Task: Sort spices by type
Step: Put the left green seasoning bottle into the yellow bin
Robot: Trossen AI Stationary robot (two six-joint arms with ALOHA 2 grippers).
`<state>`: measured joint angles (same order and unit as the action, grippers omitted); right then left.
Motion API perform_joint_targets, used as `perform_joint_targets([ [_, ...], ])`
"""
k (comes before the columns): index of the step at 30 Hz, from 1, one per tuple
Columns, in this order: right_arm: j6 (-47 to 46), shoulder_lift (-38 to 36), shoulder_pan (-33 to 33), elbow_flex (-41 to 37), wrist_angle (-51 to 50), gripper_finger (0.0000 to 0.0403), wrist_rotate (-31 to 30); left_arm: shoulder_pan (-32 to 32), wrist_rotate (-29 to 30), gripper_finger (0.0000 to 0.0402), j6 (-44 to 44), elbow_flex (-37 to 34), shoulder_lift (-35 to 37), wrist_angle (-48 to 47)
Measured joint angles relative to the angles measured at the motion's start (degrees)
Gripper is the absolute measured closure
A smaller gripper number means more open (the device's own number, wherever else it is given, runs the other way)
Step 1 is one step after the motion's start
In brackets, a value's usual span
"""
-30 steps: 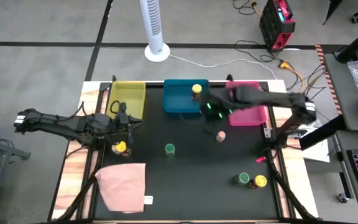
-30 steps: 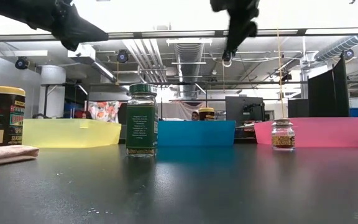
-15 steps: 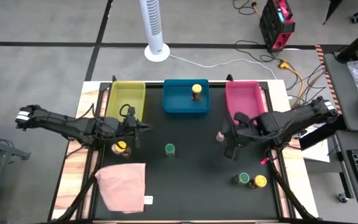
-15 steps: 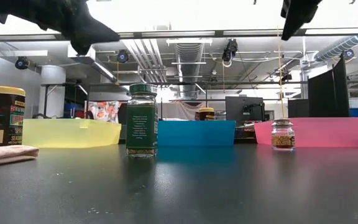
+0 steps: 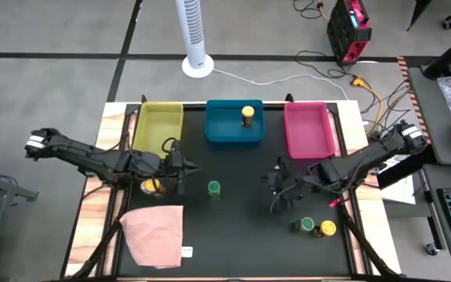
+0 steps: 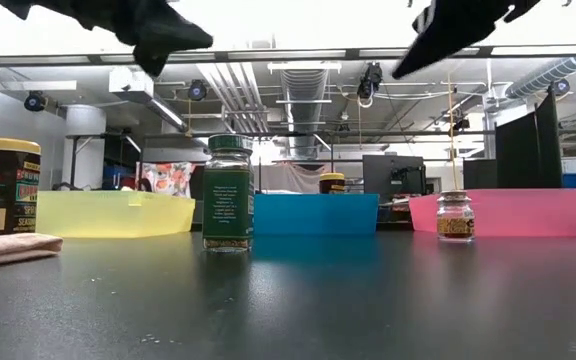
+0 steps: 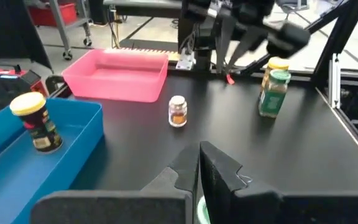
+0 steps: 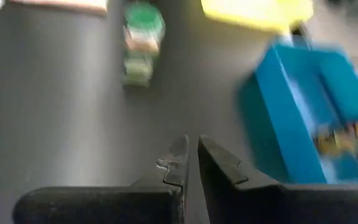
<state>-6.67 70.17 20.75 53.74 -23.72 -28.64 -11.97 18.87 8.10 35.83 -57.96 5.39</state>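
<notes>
Several small spice jars stand on the black table. A green-lid jar (image 5: 214,188) (image 6: 228,195) stands mid-table, and a yellow-lid jar (image 5: 153,186) is beside the pink cloth. A white-lid jar (image 7: 178,112) (image 6: 455,215) stands in front of the pink bin. A green-lid and a yellow-lid jar (image 5: 317,227) stand together near the right front. Another yellow-lid jar (image 5: 247,114) is inside the blue bin. My left gripper (image 5: 196,167) (image 7: 199,163) hovers shut left of the mid-table green jar. My right gripper (image 5: 275,186) (image 8: 191,149) hovers shut right of centre, pointing toward that jar.
Yellow bin (image 5: 160,125), blue bin (image 5: 225,129) and pink bin (image 5: 308,129) line the far edge. A pink cloth (image 5: 155,233) lies at the near left. The middle and near strip of the table between the jars is open.
My right gripper drew back from over the blue bin toward the table's near right and now hangs above the table beside the white-lid jar. My left gripper moved a little right, toward the mid-table green jar. No jar has moved.
</notes>
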Motion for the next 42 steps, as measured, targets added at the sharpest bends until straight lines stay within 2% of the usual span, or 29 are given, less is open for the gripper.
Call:
perform_joint_targets([
  [3,4.6,-1.0,0.0,-4.0,7.8,0.0376,0.0,-0.5,-0.7,0.0401,2.6,3.2,-2.6,-4.3],
  [7,1.3,-2.3,0.0,-7.4,6.3,0.0376,0.2,-2.1,-2.1,0.0387,5.4,7.2,-6.7,-12.8],
  [11,-1.2,-3.2,0.0,-10.3,6.1,0.0376,0.2,-2.6,-3.6,0.0349,9.5,10.5,-11.4,-14.7],
  [17,-2.4,-4.3,0.1,-11.9,6.4,0.0376,0.2,-2.9,-7.5,0.0259,9.3,16.3,-18.0,-19.0],
  [24,-1.2,-4.5,0.1,-12.2,6.4,0.0376,0.6,-2.8,-3.4,0.0132,9.7,19.9,-24.1,-23.0],
  [29,-1.5,-4.5,0.2,-12.3,6.4,0.0376,1.5,-2.8,-3.3,0.0074,9.0,19.9,-26.3,-23.6],
  [33,-2.4,-4.5,0.4,-12.4,6.4,0.0376,1.8,-2.8,-3.4,0.0057,8.9,19.6,-28.2,-24.1],
  [42,-3.2,-4.5,0.4,-12.8,6.4,0.0376,1.8,-2.5,-1.2,0.0059,7.7,19.6,-32.6,-22.9],
])
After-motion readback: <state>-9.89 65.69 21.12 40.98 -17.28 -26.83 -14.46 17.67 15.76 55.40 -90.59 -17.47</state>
